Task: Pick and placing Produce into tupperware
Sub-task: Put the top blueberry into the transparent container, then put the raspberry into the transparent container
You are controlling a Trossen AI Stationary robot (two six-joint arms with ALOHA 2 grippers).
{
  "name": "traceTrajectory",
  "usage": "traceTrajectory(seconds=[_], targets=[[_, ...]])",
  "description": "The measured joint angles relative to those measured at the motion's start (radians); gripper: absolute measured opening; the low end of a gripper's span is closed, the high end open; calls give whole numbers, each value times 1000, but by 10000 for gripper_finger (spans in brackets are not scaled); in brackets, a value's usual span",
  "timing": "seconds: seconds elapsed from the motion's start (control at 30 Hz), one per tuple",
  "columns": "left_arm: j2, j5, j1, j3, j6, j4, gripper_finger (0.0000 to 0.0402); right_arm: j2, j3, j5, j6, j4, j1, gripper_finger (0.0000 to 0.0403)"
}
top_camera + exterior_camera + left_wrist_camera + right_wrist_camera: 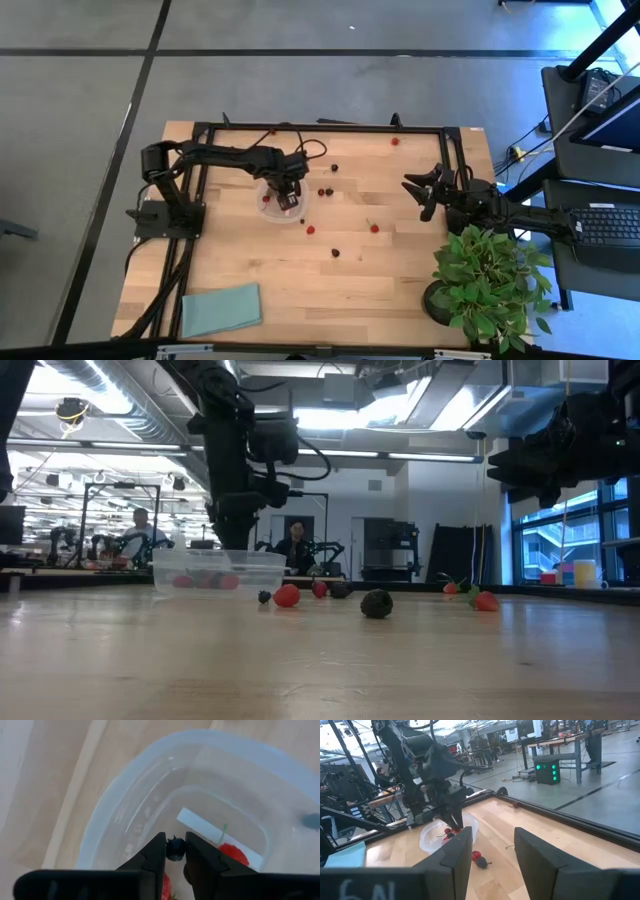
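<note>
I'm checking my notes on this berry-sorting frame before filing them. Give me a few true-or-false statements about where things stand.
1. The left end effector pinches a dark berry over the clear container. True.
2. The container is empty. False: red berries lie inside.
3. The right end effector is also over the container. False: it hangs open and empty at the table's right side, by the potted plant.
4. Several berries still lie loose on the table. True.

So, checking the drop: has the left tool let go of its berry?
No, the left tool pinches a small dark berry above the clear plastic container.
</note>
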Motion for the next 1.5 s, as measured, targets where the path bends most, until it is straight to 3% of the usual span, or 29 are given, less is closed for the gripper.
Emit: traceTrajectory(seconds=[0.43, 0.9, 1.5], targets=[[0, 0, 0, 0, 1, 17, 89, 0, 0, 0, -1, 0, 0, 149], [0, 1, 0, 0, 26, 16, 197, 0, 0, 0, -1, 0, 0, 149], [-16, 0, 30, 2, 0, -130, 200, 0, 0, 0, -5, 1, 0, 149]])
